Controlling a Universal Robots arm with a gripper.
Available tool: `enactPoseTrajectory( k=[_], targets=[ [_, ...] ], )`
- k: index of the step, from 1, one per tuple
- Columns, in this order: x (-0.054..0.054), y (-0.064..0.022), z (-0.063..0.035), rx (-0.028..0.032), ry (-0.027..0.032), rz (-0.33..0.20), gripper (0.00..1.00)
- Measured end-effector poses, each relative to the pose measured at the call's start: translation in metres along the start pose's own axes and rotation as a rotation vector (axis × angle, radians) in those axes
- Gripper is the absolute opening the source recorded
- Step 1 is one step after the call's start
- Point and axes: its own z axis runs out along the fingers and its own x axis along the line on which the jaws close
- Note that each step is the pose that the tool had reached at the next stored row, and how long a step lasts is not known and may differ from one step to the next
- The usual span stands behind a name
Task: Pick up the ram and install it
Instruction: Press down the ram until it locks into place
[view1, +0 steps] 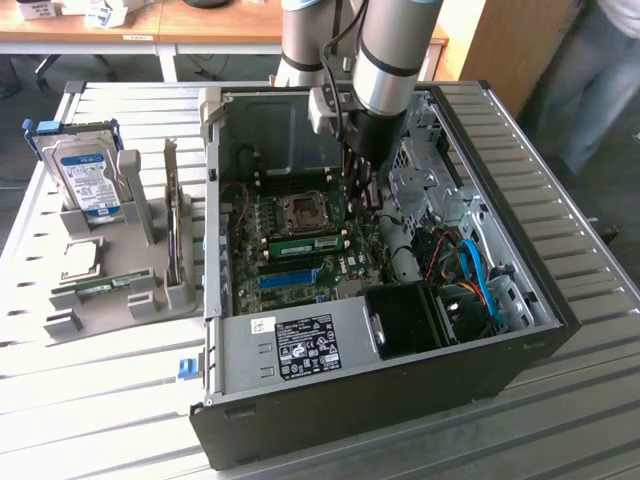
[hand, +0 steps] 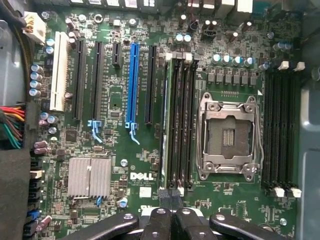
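Observation:
A ram (view1: 305, 243), a long green stick, sits in a slot on the motherboard beside the processor socket (view1: 300, 210), inside the open computer case (view1: 400, 400). In the wrist view this ram (hand: 164, 120) shows edge-on in the slot next to the black memory slots (hand: 181, 120). My gripper (view1: 365, 192) hangs above the board, to the exterior view's right of the socket. Its black fingers (hand: 171, 196) are shut together with nothing between them, just off the end of the memory slots.
A grey holder (view1: 120, 300) on the slatted metal table holds a hard drive (view1: 85, 175), a green board stick (view1: 105, 285) and an upright card (view1: 178, 225). A blue slot (hand: 133, 82), cables (view1: 470, 270) and a drive cage (view1: 425, 185) crowd the case. A person stands at the back right (view1: 600, 70).

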Motion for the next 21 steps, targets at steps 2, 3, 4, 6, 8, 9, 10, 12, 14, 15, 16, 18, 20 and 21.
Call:
enactPoseTrajectory(
  k=[2, 3, 4, 6, 8, 9, 10, 12, 14, 15, 16, 18, 20, 21],
  targets=[
    [0.000, -0.0001, 0.0025, 0.0000, 0.0002, 0.000, 0.11],
    [0.000, -0.0001, 0.0036, 0.0000, 0.0001, 0.000, 0.11],
    [0.000, -0.0002, 0.0048, 0.0000, 0.0001, 0.000, 0.11],
    [0.000, -0.0003, 0.0070, 0.0000, 0.0000, 0.000, 0.11],
    [0.001, -0.0004, 0.0089, 0.0000, 0.0001, 0.000, 0.11],
    [0.001, -0.0004, 0.0099, 0.0000, 0.0001, 0.000, 0.11],
    [0.001, -0.0005, 0.0109, 0.0000, 0.0001, 0.000, 0.11],
    [0.001, -0.0006, 0.0130, 0.0000, 0.0001, 0.000, 0.11],
    [0.001, -0.0007, 0.0153, 0.0000, 0.0001, 0.000, 0.11],
    [0.001, -0.0007, 0.0163, 0.0000, 0.0001, 0.000, 0.11],
    [0.001, -0.0007, 0.0173, -0.0001, 0.0001, 0.000, 0.11],
    [0.001, -0.0008, 0.0195, 0.0000, 0.0001, 0.000, 0.11],
    [0.001, -0.0009, 0.0215, -0.0001, 0.0001, 0.000, 0.11],
    [0.001, -0.0010, 0.0224, 0.0000, 0.0001, 0.000, 0.11]
  ],
)
